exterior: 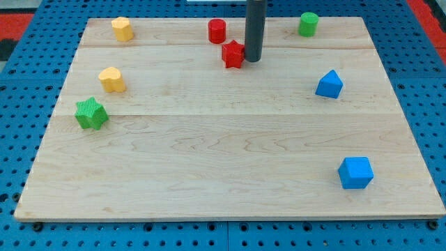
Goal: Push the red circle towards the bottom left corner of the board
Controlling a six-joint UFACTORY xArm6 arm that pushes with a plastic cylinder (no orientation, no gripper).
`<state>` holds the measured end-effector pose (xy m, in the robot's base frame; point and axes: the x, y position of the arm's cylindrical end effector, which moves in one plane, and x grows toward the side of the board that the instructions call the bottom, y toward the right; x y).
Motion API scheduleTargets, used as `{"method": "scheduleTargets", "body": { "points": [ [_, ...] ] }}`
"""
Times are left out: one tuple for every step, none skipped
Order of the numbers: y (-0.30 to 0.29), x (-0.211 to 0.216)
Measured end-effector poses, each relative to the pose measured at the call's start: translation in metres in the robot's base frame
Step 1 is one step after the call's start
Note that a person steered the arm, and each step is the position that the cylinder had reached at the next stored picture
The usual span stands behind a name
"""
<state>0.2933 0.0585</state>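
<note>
The red circle (217, 31), a short red cylinder, stands near the view's top, a little left of the middle. A red star-shaped block (233, 54) lies just below and to the right of it. My tip (252, 60) comes down from the view's top edge and rests right beside the red star, on its right side, touching or nearly touching it. The tip is to the right of and below the red circle, apart from it. The bottom left corner of the wooden board (42, 209) is far from both.
A yellow block (122, 28) sits at the top left, a yellow heart-shaped block (111, 79) and a green star (91, 113) at the left. A green cylinder (308, 24) is at the top right. A blue pointed block (329, 85) and a blue cube (356, 172) are at the right.
</note>
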Motion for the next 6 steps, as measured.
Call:
{"method": "scheduleTargets", "body": {
  "points": [
    [0.017,-0.035],
    [0.003,-0.043],
    [-0.045,-0.017],
    [-0.054,0.009],
    [-0.059,0.035],
    [-0.061,0.067]
  ]
}}
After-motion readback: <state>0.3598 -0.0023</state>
